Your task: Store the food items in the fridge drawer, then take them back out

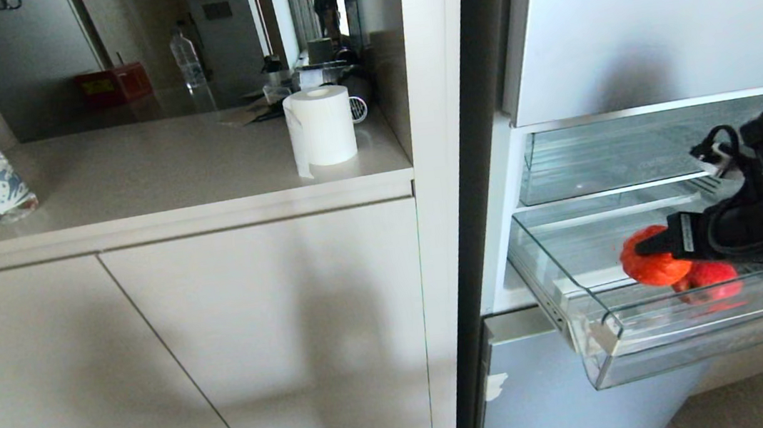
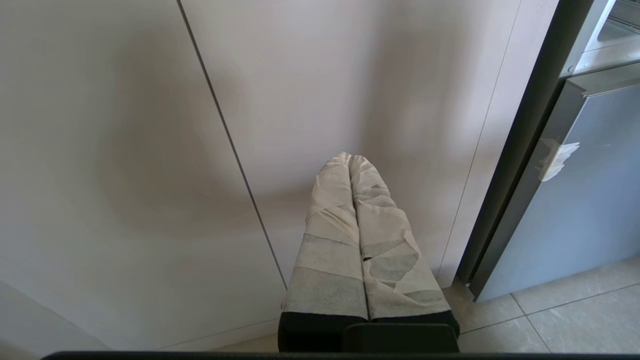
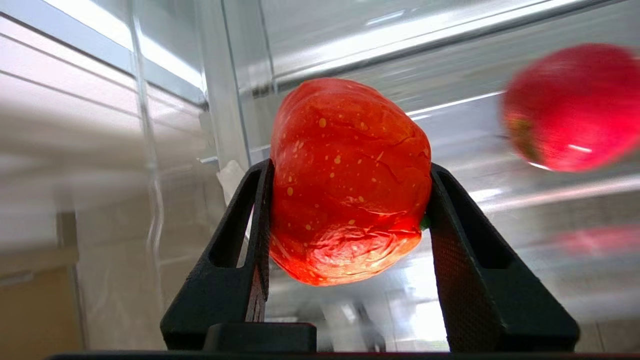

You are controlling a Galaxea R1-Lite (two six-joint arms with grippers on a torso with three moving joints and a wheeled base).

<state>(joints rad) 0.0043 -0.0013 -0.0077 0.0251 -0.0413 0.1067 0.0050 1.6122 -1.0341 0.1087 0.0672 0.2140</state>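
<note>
So the right gripper (image 3: 345,200) had its black fingers clamped on both sides of the ribbed orange-red tomato-like item (image 3: 350,185), holding it above the wide clear plastic fridge drawer (image 1: 662,347), toward its front edge. The smoother deep-red apple-like item (image 1: 713,279) sat in the drawer just beside it. The left gripper (image 2: 351,159), tape-wrapped fingers pressed together, hung by the beige cabinet door (image 2: 125,150).

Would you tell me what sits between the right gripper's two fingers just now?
The orange-red tomato, clamped by the right gripper over the fridge drawer; the right wrist view shows it best.
</note>
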